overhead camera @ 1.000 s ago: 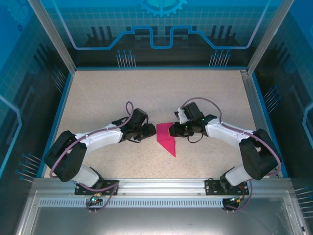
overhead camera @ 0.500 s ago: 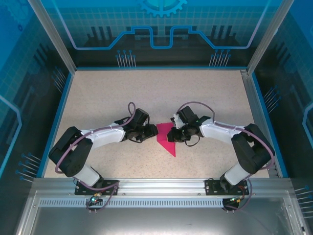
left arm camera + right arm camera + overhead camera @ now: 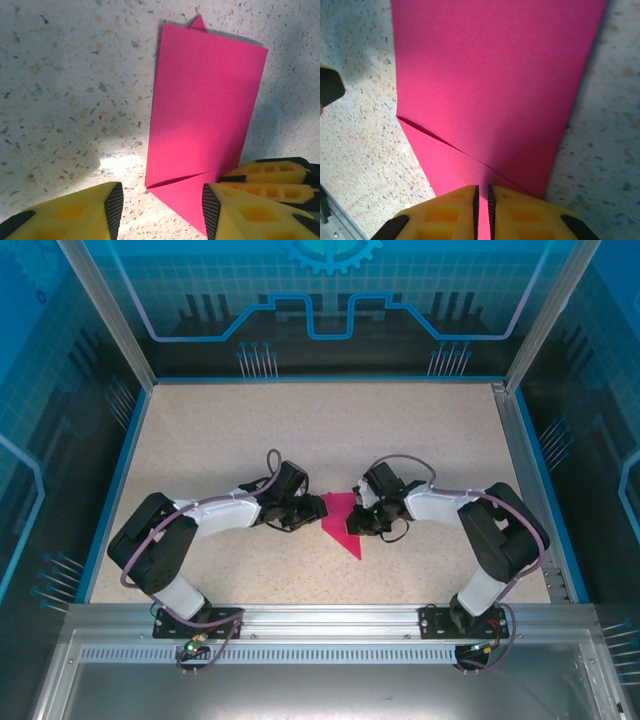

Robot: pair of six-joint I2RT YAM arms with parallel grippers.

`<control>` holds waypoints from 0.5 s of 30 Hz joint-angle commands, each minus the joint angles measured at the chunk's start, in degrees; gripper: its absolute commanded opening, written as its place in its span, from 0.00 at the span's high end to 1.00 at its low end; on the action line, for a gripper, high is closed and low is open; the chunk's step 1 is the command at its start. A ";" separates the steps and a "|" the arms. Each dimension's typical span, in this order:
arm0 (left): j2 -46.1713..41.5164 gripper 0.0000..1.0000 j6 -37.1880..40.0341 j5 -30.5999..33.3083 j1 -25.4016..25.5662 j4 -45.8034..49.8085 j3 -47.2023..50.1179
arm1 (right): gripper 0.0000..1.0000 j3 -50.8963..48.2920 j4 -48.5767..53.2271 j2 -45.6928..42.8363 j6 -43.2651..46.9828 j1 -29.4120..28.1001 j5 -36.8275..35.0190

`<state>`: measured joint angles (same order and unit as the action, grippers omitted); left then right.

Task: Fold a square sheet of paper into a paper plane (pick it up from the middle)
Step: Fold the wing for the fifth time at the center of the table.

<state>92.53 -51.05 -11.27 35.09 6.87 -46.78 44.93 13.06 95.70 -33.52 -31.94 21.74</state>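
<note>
My right gripper (image 3: 482, 199) had just come down at 3 o'clock and squeezed to a slit on the paper plane (image 3: 337, 522), flat at the centre of the table (image 3: 200, 440), so the pick-up looked begun. My left gripper (image 3: 160, 204) sat half-open at 9 o'clock, holding nothing. The right wrist view showed pink in that slit; overhead couldn't.

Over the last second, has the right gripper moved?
Yes. In the top view the right gripper has shifted slightly down the image, toward the front rail, and is at the right edge of the paper plane.
</note>
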 commanded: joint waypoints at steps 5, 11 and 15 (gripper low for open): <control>1.93 0.50 0.28 -2.10 0.92 -0.30 -2.60 | 0.82 -3.78 -6.57 -3.03 -2.04 2.93 7.39; 2.48 0.50 0.43 -2.14 1.29 0.33 -3.20 | 0.80 -4.33 -7.08 -4.56 -1.99 3.73 7.99; 2.48 0.50 0.43 -2.00 1.43 0.49 -3.14 | 0.80 -4.67 -7.80 -4.48 -1.80 4.27 8.88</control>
<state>94.48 -51.05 -11.92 36.07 6.72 -48.51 41.15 6.39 92.18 -35.11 -28.62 28.64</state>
